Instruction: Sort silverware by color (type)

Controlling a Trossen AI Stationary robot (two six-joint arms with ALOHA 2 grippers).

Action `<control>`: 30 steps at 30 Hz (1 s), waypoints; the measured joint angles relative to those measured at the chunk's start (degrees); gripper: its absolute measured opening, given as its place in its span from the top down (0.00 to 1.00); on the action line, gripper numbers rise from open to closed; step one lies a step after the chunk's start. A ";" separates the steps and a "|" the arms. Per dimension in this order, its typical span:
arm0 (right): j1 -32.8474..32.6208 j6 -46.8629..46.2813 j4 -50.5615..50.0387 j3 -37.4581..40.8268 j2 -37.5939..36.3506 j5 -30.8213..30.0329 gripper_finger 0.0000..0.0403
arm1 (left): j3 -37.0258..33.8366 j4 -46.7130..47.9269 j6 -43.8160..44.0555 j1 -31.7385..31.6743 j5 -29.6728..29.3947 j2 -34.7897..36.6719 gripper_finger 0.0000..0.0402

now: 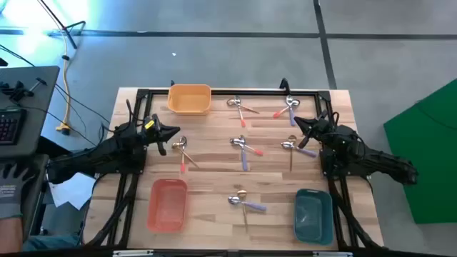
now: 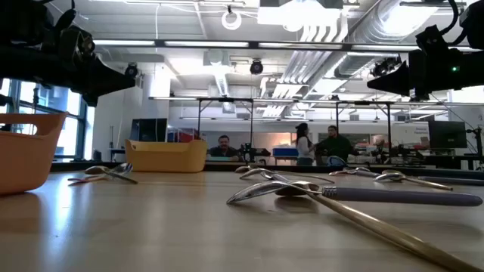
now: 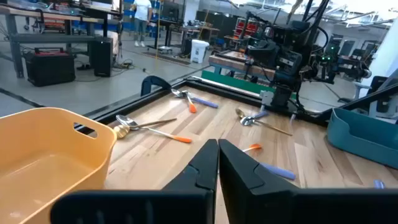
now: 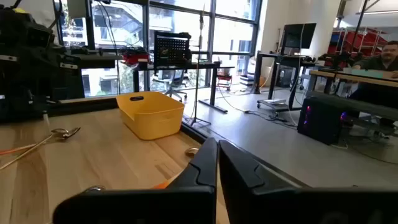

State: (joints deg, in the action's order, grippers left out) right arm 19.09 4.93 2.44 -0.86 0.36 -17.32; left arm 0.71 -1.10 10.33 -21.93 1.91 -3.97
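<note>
Wooden table [image 1: 214,164], spoons [image 1: 243,146] scattered centrally

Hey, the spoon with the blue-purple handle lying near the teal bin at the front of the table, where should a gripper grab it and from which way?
Judging from the high view, grip the blue-purple-handled spoon at mid-handle, coming straight down from above with the fingers across the handle. It lies flat, its bowl crossing a gold spoon, so the free handle end toward the teal bin looks clearest. The right gripper is nearer.
</note>
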 joint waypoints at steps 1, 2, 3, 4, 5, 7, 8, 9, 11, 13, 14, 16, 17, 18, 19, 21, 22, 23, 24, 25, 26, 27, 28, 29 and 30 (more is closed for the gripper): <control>0.02 0.00 -0.02 0.00 0.00 0.00 1.00 | 0.00 0.01 0.01 0.01 0.00 -0.01 0.99; 0.02 0.01 -0.01 -0.02 0.00 0.00 1.00 | 0.00 0.01 0.02 0.02 0.00 0.00 0.99; 0.01 0.02 -0.01 -0.01 0.00 0.02 1.00 | 0.00 0.01 0.00 0.01 0.00 0.00 0.99; 0.01 0.01 0.00 -0.02 0.00 0.00 1.00 | 0.00 0.00 0.02 0.01 0.00 0.00 0.99; 0.00 0.00 0.00 -0.02 0.00 0.02 1.00 | 0.00 0.00 0.02 0.02 0.00 -0.01 0.99; 0.00 0.00 -0.02 -0.02 0.00 0.02 1.00 | 0.00 0.02 0.02 0.01 0.00 0.00 0.99; 0.02 0.00 0.00 0.00 0.00 0.00 1.00 | 0.00 0.02 0.02 0.00 0.00 -0.01 0.99; 0.02 0.02 -0.02 -0.01 0.00 0.01 1.00 | 0.00 0.02 0.00 0.00 0.00 -0.02 0.99; 0.00 0.00 -0.02 -0.02 0.00 0.02 1.00 | 0.00 0.02 0.00 0.02 0.00 -0.02 0.99; 0.01 0.01 -0.01 -0.01 0.00 0.01 1.00 | 0.00 0.01 0.01 0.00 0.00 -0.01 0.99; 0.00 0.00 -0.02 -0.02 0.00 0.00 1.00 | 0.00 0.00 0.02 0.01 0.00 0.00 0.99; 0.02 0.01 -0.01 -0.02 0.00 0.01 1.00 | 0.00 0.00 0.00 -0.03 0.00 0.00 0.99; 0.01 0.02 -0.02 0.00 0.00 0.01 1.00 | 0.00 0.02 0.02 -0.40 0.15 0.00 0.99; 0.02 0.01 -0.01 0.00 0.00 0.00 1.00 | 0.00 0.02 0.00 -1.08 0.11 0.00 0.99; 0.00 0.02 -0.02 -0.01 0.00 0.02 1.00 | 0.00 0.00 0.00 -1.80 0.03 0.00 0.99; 0.02 0.01 -0.01 0.00 0.00 0.02 1.00 | 0.00 -0.01 0.00 -3.34 0.03 -0.33 0.99; 0.00 0.00 -0.02 -0.02 0.00 0.02 1.00 | 0.00 0.03 0.00 -3.95 0.00 -0.53 0.99; 0.01 0.02 -0.01 0.00 0.00 0.01 1.00 | 0.00 0.10 0.01 -4.40 -0.11 -0.53 0.99; 0.00 0.02 -0.01 -0.01 0.00 0.00 1.00 | 0.00 0.02 0.01 -4.68 -0.10 -0.52 0.99; 0.00 0.02 -0.02 -0.02 0.00 0.00 1.00 | 0.00 -0.06 0.00 -4.85 -0.07 -0.52 0.99; 0.00 0.00 0.00 -0.02 0.00 0.00 1.00 | 0.00 0.01 0.01 -4.97 -0.09 -0.53 0.99; 0.00 0.01 -0.02 -0.02 0.00 0.00 1.00 | 0.00 0.02 0.02 -5.10 -0.07 -0.54 0.99; 0.01 0.01 -0.01 0.00 0.00 0.02 1.00 | 0.00 0.00 0.00 -5.07 -0.07 -0.52 0.99; 0.02 0.01 0.00 -0.02 0.00 0.01 1.00 | 0.00 -0.02 0.00 -5.07 -0.07 -0.52 0.99; 0.01 0.01 -0.01 0.00 0.00 0.00 1.00 | 0.00 0.00 0.00 -5.07 -0.07 -0.52 0.99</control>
State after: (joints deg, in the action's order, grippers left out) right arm 19.10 4.94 2.43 -0.87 0.36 -17.32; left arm 0.71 -1.10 10.33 -27.00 1.85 -4.49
